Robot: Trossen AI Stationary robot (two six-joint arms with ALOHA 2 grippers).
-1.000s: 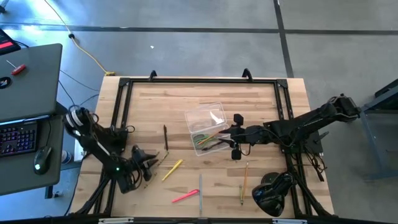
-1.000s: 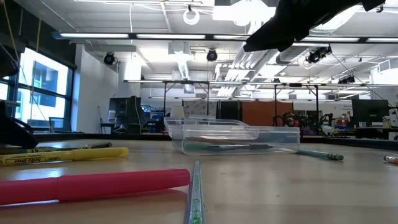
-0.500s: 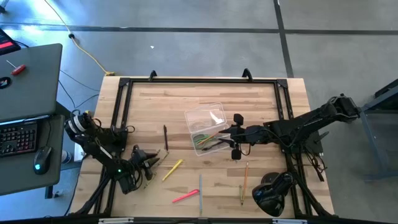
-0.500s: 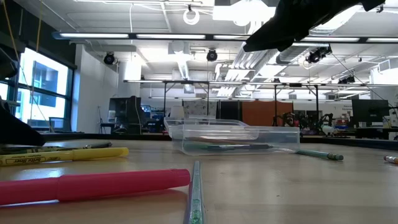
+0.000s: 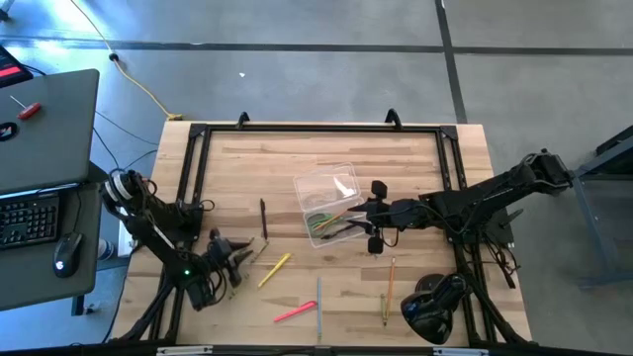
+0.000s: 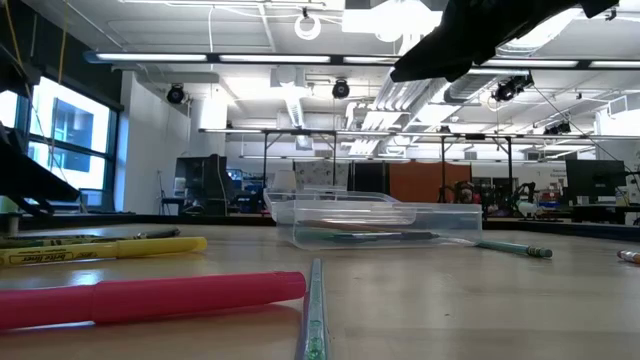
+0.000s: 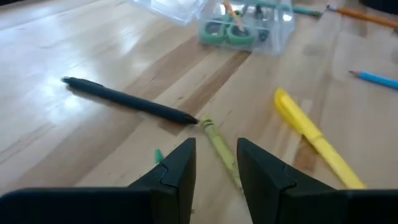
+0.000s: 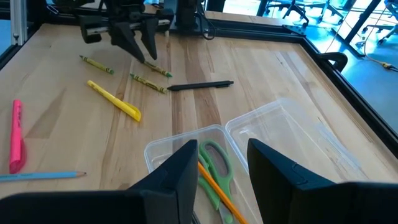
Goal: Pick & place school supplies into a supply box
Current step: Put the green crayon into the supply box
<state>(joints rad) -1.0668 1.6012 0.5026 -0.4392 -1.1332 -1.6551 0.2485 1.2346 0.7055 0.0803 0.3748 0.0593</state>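
Your left claw (image 5: 240, 259) hovers at the surface's (image 5: 297, 158) 8 o'clock, jaws parted and holding nothing, astride the olive crayon (image 7: 221, 149) below it. A black pen (image 7: 127, 101) lies just beyond the crayon's tip; the yellow marker (image 5: 274, 270) lies at the claw's 3 o'clock. Your right claw (image 5: 358, 220) hangs over the box's (image 5: 326, 188) 4 o'clock end, jaws apart, empty. The box sits near centre, holding green scissors (image 8: 214, 165) and an orange pencil (image 8: 221, 193). The pink marker (image 5: 295, 312) and blue pencil (image 5: 318, 307) lie at the surface's 6 o'clock.
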